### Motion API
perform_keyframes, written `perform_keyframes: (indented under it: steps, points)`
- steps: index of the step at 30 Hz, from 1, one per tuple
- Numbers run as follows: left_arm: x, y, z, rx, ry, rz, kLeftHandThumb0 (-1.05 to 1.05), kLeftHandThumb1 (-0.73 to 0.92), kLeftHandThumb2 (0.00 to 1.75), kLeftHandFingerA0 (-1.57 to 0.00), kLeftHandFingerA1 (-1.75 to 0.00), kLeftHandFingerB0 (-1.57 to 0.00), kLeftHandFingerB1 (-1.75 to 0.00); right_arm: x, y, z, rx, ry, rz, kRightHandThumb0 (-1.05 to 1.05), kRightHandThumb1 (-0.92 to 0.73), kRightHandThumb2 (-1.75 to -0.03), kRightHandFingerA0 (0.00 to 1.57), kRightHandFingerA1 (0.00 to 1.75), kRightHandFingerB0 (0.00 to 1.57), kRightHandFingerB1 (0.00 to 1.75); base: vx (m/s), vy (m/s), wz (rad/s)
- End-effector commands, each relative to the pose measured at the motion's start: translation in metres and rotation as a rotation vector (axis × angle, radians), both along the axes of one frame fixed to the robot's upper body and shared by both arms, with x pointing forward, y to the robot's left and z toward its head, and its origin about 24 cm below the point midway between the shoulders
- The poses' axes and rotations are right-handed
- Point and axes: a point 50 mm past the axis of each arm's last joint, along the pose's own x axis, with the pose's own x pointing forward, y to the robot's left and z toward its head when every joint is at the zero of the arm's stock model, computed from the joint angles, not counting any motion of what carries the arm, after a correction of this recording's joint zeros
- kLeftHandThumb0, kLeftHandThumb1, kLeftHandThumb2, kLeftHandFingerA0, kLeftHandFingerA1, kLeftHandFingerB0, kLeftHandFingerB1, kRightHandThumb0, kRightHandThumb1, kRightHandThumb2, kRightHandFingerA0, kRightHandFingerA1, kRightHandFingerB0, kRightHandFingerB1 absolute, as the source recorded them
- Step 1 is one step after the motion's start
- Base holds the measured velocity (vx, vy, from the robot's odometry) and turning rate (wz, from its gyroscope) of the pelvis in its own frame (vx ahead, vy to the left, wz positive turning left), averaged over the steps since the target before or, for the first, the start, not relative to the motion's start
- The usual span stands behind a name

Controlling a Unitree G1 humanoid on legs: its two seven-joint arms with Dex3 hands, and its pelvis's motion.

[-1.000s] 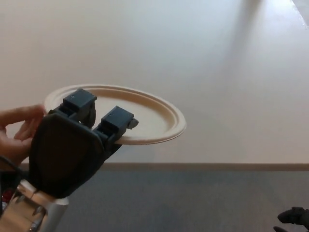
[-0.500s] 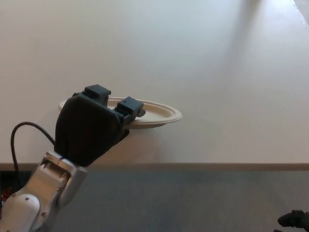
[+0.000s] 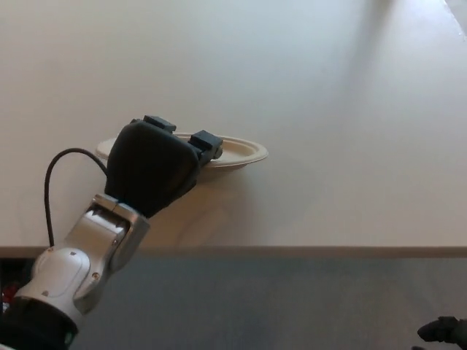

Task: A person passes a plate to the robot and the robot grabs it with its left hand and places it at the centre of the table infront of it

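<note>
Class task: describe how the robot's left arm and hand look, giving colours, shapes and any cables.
The left hand is matte black, with a broad rounded back and blocky, thick fingers. The arm is silver-grey metal with rounded joint housings. A thin black cable loops out beside the wrist.

A grey floor [image 3: 292, 306] filled the low band around 6 o'clock, plain and evenly toned, with its upper border running straight from about 8 o'clock to 4 o'clock. At the far 8 o'clock corner a small red patch [image 3: 6, 295] showed against dark surroundings, too small to identify. A pale sliver [image 3: 458, 9] cut the 1 o'clock corner.
</note>
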Motion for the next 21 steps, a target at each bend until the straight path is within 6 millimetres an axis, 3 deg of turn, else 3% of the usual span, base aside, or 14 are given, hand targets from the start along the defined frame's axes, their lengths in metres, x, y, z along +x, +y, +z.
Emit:
perform_keyframes:
  steps: [1, 4, 5, 6, 7, 8, 9, 10, 11, 13, 21]
  points:
    - [0.016, 0.003, 0.004, 0.007, 0.033, 0.059, -0.28, 0.59, 0.61, -0.93, -1.52, -0.76, -0.54, 0.005, -0.003, 0.004, -0.008, -0.007, -0.005, -0.79, -0.85, -0.66, 0.29, 0.52, 0.25, 0.39, 0.00, 0.000, 0.00]
    - [0.020, 0.003, 0.004, 0.013, 0.057, 0.078, -0.28, 0.61, 0.61, -0.90, -1.51, -0.75, -0.52, 0.006, -0.002, 0.005, -0.017, -0.010, 0.001, -0.80, -0.85, -0.66, 0.29, 0.53, 0.25, 0.41, 0.00, 0.000, 0.00]
    - [0.025, 0.002, 0.006, -0.008, 0.085, 0.099, -0.40, 0.57, 0.77, -0.93, -1.34, -0.69, -0.58, 0.008, -0.002, 0.006, -0.014, -0.019, 0.002, -0.81, -0.85, -0.66, 0.29, 0.54, 0.24, 0.41, 0.00, 0.000, 0.00]
    - [0.027, 0.002, 0.007, -0.033, 0.106, 0.115, -0.40, 0.57, 0.77, -0.93, -1.34, -0.69, -0.58, 0.009, -0.002, 0.007, -0.010, -0.023, 0.000, -0.81, -0.85, -0.66, 0.29, 0.54, 0.24, 0.41, 0.00, 0.000, 0.00]
    - [0.029, 0.002, 0.007, -0.038, 0.146, 0.137, -0.34, 0.74, 0.62, -0.85, -0.94, -0.60, -0.39, 0.010, -0.002, 0.008, -0.014, -0.023, 0.003, -0.81, -0.85, -0.66, 0.29, 0.54, 0.24, 0.42, 0.00, 0.000, 0.00]
    - [0.029, 0.001, 0.007, -0.039, 0.162, 0.145, -0.34, 0.74, 0.62, -0.85, -0.94, -0.60, -0.39, 0.010, -0.002, 0.008, -0.016, -0.022, 0.004, -0.81, -0.85, -0.66, 0.29, 0.54, 0.24, 0.42, 0.00, 0.000, 0.00]
    - [0.032, 0.001, 0.009, -0.030, 0.211, 0.177, -0.32, 0.42, 0.98, -0.06, -0.49, -0.06, -0.49, 0.011, -0.002, 0.009, -0.012, -0.028, 0.003, -0.80, -0.85, -0.66, 0.31, 0.55, 0.25, 0.42, 0.00, 0.000, 0.00]
    - [0.035, -0.002, 0.013, -0.027, 0.333, 0.233, -0.75, 0.48, 0.88, -0.02, -0.21, -0.03, -0.23, 0.013, -0.001, 0.010, -0.009, -0.035, 0.004, -0.79, -0.86, -0.67, 0.30, 0.54, 0.25, 0.41, 0.00, 0.000, 0.00]
    - [0.036, -0.002, 0.014, -0.032, 0.367, 0.239, -0.75, 0.48, 0.88, -0.02, -0.21, -0.03, -0.23, 0.013, -0.001, 0.010, -0.011, -0.035, 0.005, -0.79, -0.86, -0.67, 0.30, 0.54, 0.25, 0.41, 0.00, 0.000, 0.00]
    - [0.038, -0.004, 0.021, -0.075, 0.487, 0.229, -0.90, 0.49, 0.93, 0.00, -0.03, 0.00, -0.01, 0.015, -0.002, 0.012, -0.008, -0.043, 0.000, -0.78, -0.86, -0.66, 0.31, 0.55, 0.25, 0.41, 0.00, 0.000, 0.00]
    - [0.039, -0.003, 0.034, -0.192, 0.749, 0.208, -0.91, 0.48, 0.95, 0.00, -0.05, 0.00, 0.00, 0.018, -0.002, 0.015, 0.003, -0.053, 0.002, -0.78, -0.85, -0.65, 0.31, 0.55, 0.25, 0.42, 0.00, 0.000, 0.00]
